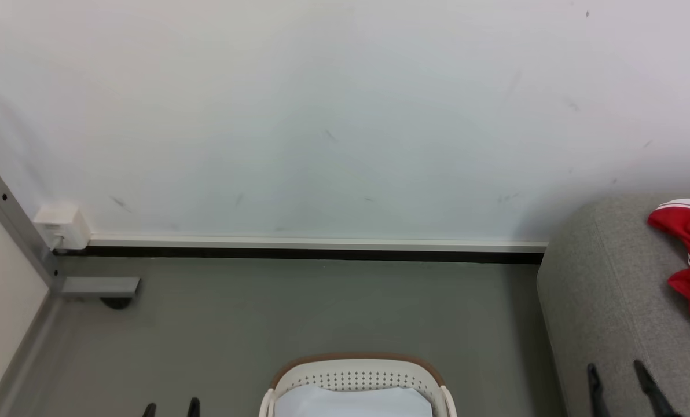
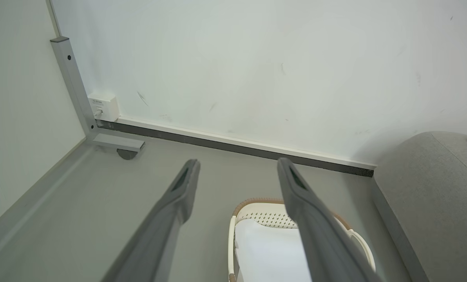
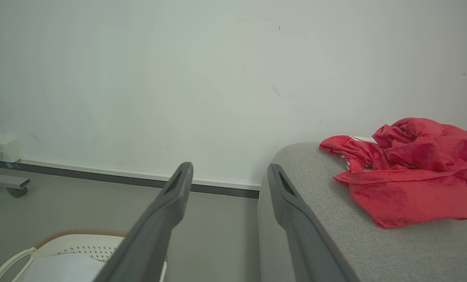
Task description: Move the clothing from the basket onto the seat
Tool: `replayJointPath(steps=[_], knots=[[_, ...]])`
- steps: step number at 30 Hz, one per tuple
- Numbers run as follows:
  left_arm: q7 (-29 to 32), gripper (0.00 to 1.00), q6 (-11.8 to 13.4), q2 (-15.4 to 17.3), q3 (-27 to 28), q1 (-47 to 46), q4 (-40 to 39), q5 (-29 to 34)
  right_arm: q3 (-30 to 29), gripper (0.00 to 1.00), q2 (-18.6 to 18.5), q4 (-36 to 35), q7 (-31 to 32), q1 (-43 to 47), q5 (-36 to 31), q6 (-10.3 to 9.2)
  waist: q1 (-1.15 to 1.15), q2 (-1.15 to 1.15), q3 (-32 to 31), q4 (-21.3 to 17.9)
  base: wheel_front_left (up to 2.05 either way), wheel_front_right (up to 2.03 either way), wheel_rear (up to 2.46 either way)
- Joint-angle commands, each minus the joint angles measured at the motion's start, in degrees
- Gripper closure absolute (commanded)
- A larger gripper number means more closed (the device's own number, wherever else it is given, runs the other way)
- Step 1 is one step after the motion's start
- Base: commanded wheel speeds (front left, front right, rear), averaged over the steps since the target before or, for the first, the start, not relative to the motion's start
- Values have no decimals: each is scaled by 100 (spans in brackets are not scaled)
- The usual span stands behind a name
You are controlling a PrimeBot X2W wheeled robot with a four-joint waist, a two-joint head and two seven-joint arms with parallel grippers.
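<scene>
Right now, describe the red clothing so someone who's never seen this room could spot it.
Look to the large light-grey sofa against the white wall. On its top lies a crumpled heap of clothing. It is bright red with thin white stripes, unlike the flat white sheet in the basket.

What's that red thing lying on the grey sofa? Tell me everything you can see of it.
The red clothing is soft, slightly fuzzy fabric, bright red, with thin white stripe trim showing at one edge. It lies crumpled in a loose heap of folds, with one flatter flap spread toward the front. It rests on top of the sofa, near its rounded end. Only the sofa touches it.
</scene>
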Motion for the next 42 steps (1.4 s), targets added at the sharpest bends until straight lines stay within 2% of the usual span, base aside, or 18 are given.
replayJointPath(steps=[1, 7, 18, 27, 28, 32, 42], knots=[[-1, 0, -57, -54, 96, 105, 39, 115, 92, 0, -1, 4, 2, 129, 52, -15, 2, -1, -32, -20, 0, 0, 0], [-2, 0, -302, -279, 419, 270, -12, 499, 324, 0, -2, 57, 1, 314, 154, -15, 2, -1, -106, -41, 0, 0, 0], [-2, 0, -744, -611, 821, 293, -47, 976, 184, 0, -1, -49, 2, 190, 235, -15, 2, -1, -140, -28, 0, 0, 0], [-2, 0, -936, -732, 1081, 254, 8, 1136, 170, 0, 0, -70, 2, 167, 248, -15, 2, -1, -169, 6, 0, 0, 0], [0, 100, -978, -735, 1089, 289, -13, 1127, 193, 100, 3, -55, 0, 191, 234, 0, 2, -1, -177, 14, 0, 0, 0], [10, 100, -975, -793, 1070, 318, 129, 1113, 204, 100, 29, 86, 7, 257, 247, 1, 2, -1, -177, 16, 0, 0, 0], [331, 100, -1027, -817, 1197, 49, 182, 30, 121, 100, 22, 94, 330, 58, 1425, 0, 2, -1, -135, 14, 0, 0, 0]])
